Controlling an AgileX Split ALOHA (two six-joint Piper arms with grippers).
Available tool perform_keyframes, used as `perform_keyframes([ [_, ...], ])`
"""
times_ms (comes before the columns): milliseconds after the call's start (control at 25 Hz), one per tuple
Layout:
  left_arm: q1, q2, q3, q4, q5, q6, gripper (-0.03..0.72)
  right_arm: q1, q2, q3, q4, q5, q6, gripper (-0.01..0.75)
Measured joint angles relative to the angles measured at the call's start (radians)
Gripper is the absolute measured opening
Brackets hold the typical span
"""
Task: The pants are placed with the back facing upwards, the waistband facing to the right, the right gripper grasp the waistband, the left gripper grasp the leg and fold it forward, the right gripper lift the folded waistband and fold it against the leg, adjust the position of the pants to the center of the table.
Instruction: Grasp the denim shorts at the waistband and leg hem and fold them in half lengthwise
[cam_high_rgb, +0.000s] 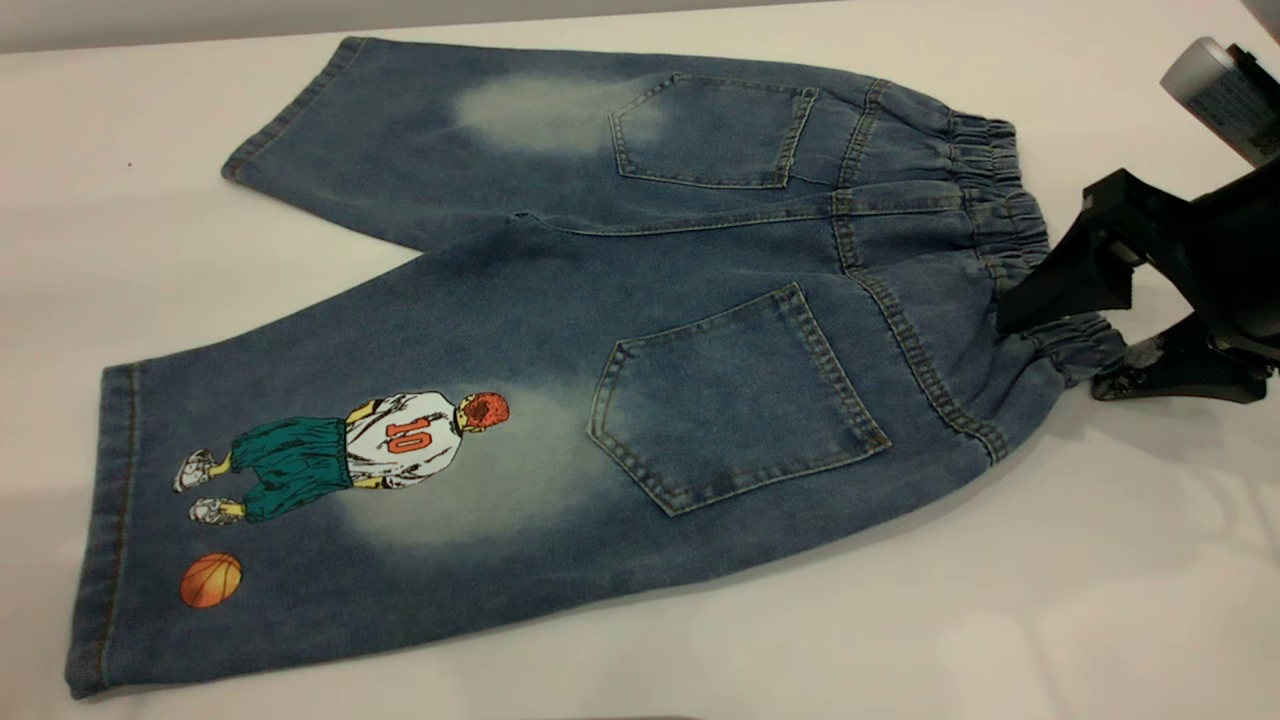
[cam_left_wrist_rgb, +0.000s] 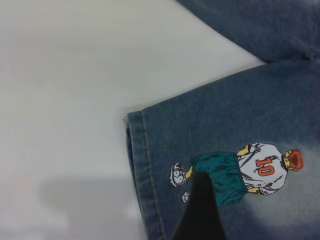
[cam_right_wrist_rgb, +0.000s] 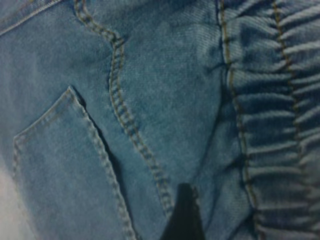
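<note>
My left gripper (cam_left_wrist_rgb: 200, 210) shows only in its own wrist view, as one dark fingertip hanging over the leg (cam_high_rgb: 330, 500) just beside the printed player (cam_high_rgb: 350, 455); I cannot tell whether its fingers are apart or together.

The pants (cam_high_rgb: 600, 350) lie flat on the table (cam_high_rgb: 1050, 600), back side up, with both patch pockets showing. Taking the pants as my landmark, the printed leg is the nearer one, its hem toward the left, and the orange basketball (cam_high_rgb: 211, 580) sits near that hem, just below the player. The plain leg (cam_high_rgb: 420, 140) with its faded patch lies on the far side.

The waistband (cam_high_rgb: 1000, 200) runs along the pants' right edge, gathered in fine pleats. My right gripper (cam_high_rgb: 1090, 335) is at the near end of that band. Its fingers stand apart, one black finger lying over the ruffled cloth and the other low against the table, just beside the band's corner, with the bunched denim between them, not yet pinched.
</note>
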Motion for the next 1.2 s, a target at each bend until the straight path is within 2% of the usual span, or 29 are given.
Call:
perform_keyframes([
  [120, 0.0, 0.0, 0.0, 0.0, 0.003, 0.0, 0.529, 0.0, 0.007, -0.001, 0.0, -0.007, -0.001, 0.419],
  [160, 0.0, 0.0, 0.0, 0.0, 0.01, 0.0, 0.529, 0.0, 0.009, -0.001, 0.0, -0.009, -0.001, 0.365],
  [280, 0.0, 0.001, 0.0, 0.003, 0.064, 0.0, 0.529, 0.0, 0.009, -0.001, 0.0, -0.013, -0.007, 0.131],
  [360, 0.0, 0.013, -0.003, 0.027, 0.137, -0.001, 0.529, 0.0, 0.009, -0.001, 0.0, -0.013, -0.015, 0.055],
  [520, 0.0, 0.071, 0.009, 0.065, 0.293, -0.023, 0.529, 0.0, 0.009, -0.001, 0.0, -0.012, -0.018, 0.037],
  [640, 0.0, 0.123, 0.074, 0.072, 0.306, -0.057, 0.529, 0.0, 0.009, -0.001, 0.0, -0.012, -0.018, 0.037],
  [800, 0.0, 0.179, 0.145, 0.072, 0.222, -0.101, 0.529, 0.0, 0.009, -0.001, 0.0, -0.012, -0.018, 0.037],
  [1200, -0.01, 0.343, 0.148, 0.072, 0.038, -0.104, 0.529, 0.0, 0.009, -0.001, 0.0, -0.012, -0.022, 0.038],
])
